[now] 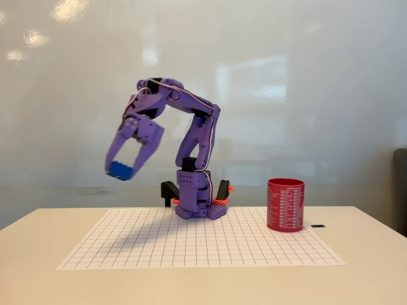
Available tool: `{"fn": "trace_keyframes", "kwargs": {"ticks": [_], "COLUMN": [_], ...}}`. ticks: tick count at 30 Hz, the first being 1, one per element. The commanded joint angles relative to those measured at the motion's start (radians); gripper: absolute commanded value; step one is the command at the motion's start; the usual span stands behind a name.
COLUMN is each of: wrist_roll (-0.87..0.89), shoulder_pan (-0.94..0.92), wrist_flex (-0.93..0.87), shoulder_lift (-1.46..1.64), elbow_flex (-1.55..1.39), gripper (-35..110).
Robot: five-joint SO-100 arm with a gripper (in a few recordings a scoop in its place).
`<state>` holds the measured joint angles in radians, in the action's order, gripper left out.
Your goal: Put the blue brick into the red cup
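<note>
Holding the blue brick (119,170) clamped between its fingers, the purple gripper (122,169) hangs left of centre; the red cup (285,204) stands lower right.

1. The arm (191,127) is made throughout of purple plastic segments, seen in the fixed view.
2. Black motor blocks are set into the joints, one at the column above the base.
3. Thin white and red cables are run along the upper segments.
4. The base (200,206) is purple, dotted with small holes, and flanked by black and orange clamps.
5. The gripper (124,166) is formed of two long, tapering purple fingers.
</note>
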<state>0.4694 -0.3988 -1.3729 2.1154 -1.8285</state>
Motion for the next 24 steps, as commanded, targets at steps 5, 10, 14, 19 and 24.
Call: {"fn": "trace_keyframes", "kwargs": {"ticks": [5, 10, 14, 19, 24], "wrist_roll": [0.037, 0.041, 0.037, 0.012, 0.011], "shoulder_pan": [0.469, 0.753, 0.991, 1.236, 1.393], "wrist_flex": [-0.158, -0.184, -0.235, -0.319, -0.342], "shoulder_lift": [0.077, 0.083, 0.098, 0.087, 0.072], "elbow_flex": [0.149, 0.132, 0.150, 0.244, 0.241], "gripper": [-1, -1, -1, -1, -1]}}
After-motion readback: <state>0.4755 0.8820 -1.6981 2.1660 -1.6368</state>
